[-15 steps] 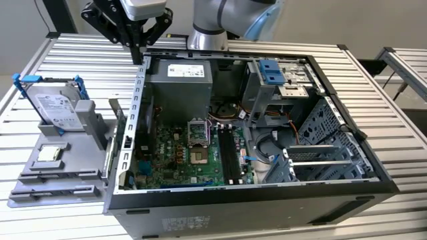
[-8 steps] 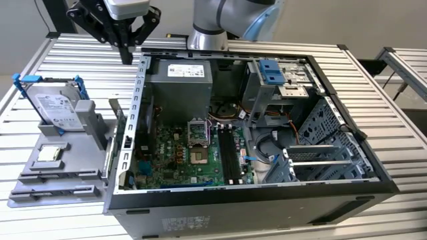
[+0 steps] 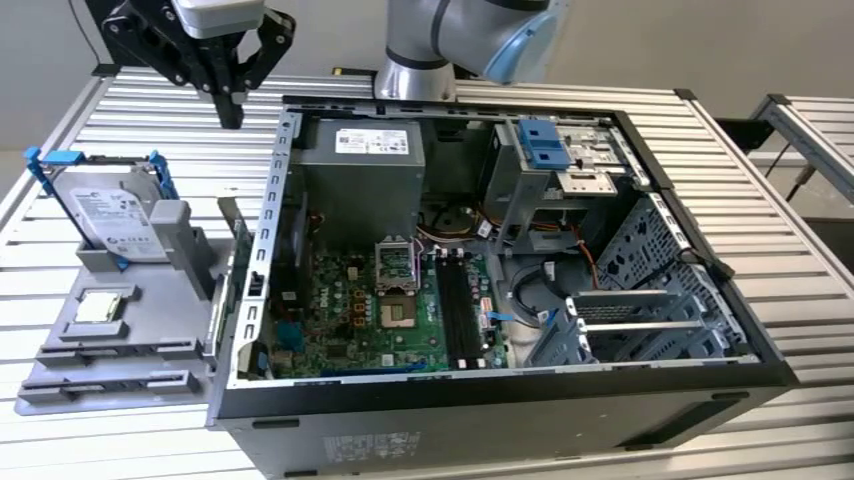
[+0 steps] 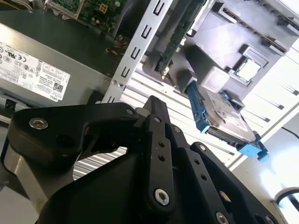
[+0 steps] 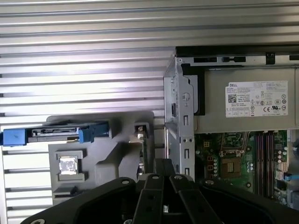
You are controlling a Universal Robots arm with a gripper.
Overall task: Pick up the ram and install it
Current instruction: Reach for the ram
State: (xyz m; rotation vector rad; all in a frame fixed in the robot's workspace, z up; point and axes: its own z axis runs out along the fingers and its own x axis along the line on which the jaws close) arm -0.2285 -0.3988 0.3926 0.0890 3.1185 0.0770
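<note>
Just outside the computer case (image 3: 534, 410), on the exterior view's left, the ram (image 4: 180, 35) stands on edge at the front of a grey holder (image 3: 147, 300). The same holder carries a hard drive in a blue frame (image 3: 114, 215) and a small silver chip (image 3: 103, 308). The claw (image 3: 230, 112) hangs above the slatted table (image 3: 814, 340), off the case's corner by the power supply (image 3: 360, 160). Its fingers are pressed together and hold nothing, well apart from the ram.

Black screwed fingers (image 3: 230, 108), silver-blue arm (image 3: 424, 45)
</note>
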